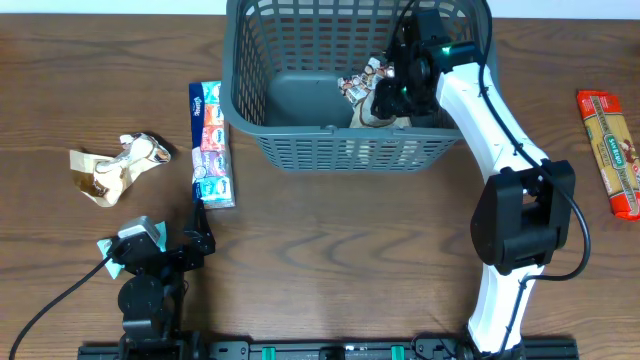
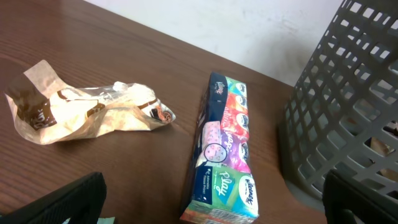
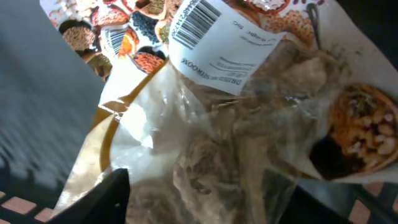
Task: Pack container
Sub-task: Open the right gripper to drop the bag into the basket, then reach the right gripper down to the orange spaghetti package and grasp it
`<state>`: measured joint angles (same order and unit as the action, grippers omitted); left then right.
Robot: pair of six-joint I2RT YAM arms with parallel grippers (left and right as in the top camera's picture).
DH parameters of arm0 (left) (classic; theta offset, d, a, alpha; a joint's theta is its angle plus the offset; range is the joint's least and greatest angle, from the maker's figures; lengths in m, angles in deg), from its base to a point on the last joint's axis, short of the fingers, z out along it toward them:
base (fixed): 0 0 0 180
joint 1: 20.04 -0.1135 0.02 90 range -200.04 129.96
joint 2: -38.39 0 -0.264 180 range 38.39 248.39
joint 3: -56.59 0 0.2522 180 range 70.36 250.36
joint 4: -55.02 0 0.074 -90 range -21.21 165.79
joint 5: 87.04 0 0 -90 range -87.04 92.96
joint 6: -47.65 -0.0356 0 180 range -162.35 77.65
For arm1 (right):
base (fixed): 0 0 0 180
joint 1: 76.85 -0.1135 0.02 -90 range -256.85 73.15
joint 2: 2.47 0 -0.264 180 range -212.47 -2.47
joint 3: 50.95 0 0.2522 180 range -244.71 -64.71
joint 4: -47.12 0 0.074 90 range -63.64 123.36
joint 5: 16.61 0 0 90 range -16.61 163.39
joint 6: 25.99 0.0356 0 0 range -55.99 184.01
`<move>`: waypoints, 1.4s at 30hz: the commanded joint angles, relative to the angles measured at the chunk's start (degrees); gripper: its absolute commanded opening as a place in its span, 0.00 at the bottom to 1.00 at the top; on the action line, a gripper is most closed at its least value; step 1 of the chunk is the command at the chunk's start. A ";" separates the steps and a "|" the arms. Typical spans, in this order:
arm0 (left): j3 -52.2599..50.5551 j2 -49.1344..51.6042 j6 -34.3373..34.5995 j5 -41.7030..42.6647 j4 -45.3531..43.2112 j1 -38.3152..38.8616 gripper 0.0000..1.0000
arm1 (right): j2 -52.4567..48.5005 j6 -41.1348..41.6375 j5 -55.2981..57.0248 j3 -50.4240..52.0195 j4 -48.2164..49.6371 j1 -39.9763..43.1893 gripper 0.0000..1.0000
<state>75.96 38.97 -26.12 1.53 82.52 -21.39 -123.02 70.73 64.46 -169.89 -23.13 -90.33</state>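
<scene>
The container, a large dark grey lattice basket, stands at the back centre and also shows in the left wrist view. My right gripper reaches down inside it at the right end. Its fingers are about half open on either side of a clear snack bag with a printed label, which lies on the basket floor. My left gripper is open and empty near the front left. It points at a colourful tissue multipack lying just left of the basket.
A crumpled beige and clear wrapper lies at the far left and shows in the left wrist view. A long red and orange packet lies at the far right edge.
</scene>
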 commanded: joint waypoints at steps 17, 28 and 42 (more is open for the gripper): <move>-0.90 -0.35 -0.98 1.01 1.68 -0.24 0.98 | 0.02 -2.69 0.26 -49.51 -18.56 0.24 0.99; -0.90 -0.35 -0.98 1.01 1.68 -0.24 0.98 | 3.23 7.39 23.85 -73.13 -31.36 14.86 0.99; -0.90 -0.35 -0.98 1.01 1.68 -0.24 0.98 | 1.36 2.49 24.79 -64.72 -28.04 32.44 0.99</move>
<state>75.96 38.97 -26.12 1.51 82.52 -21.41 -120.03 78.25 91.10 -237.76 -53.05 -59.90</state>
